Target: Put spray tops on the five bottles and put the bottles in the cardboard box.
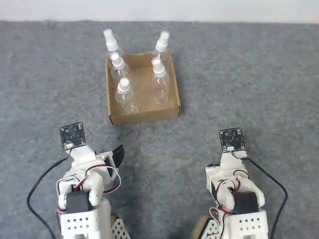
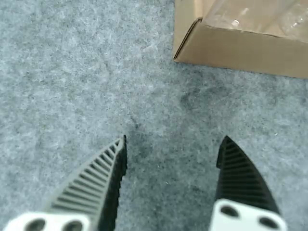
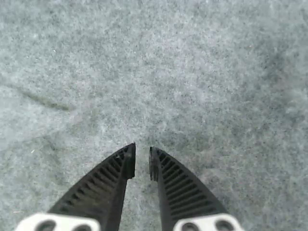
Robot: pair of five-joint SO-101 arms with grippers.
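Five bottles (image 1: 127, 99) stand upright in the cardboard box (image 1: 144, 116), spray tops (image 1: 123, 85) up; left fingers (image 2: 101, 183) wide, right fingers (image 3: 110, 187) nearly together.

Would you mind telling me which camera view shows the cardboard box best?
The high view: the whole cardboard box is visible from above, with spray-topped bottles standing in it. The left wrist view catches just one corner and a side wall. The right wrist view faces grey carpet.

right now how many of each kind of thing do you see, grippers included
bottles with spray tops: 5
cardboard box: 1
grippers: 2, left gripper and right gripper
total: 8
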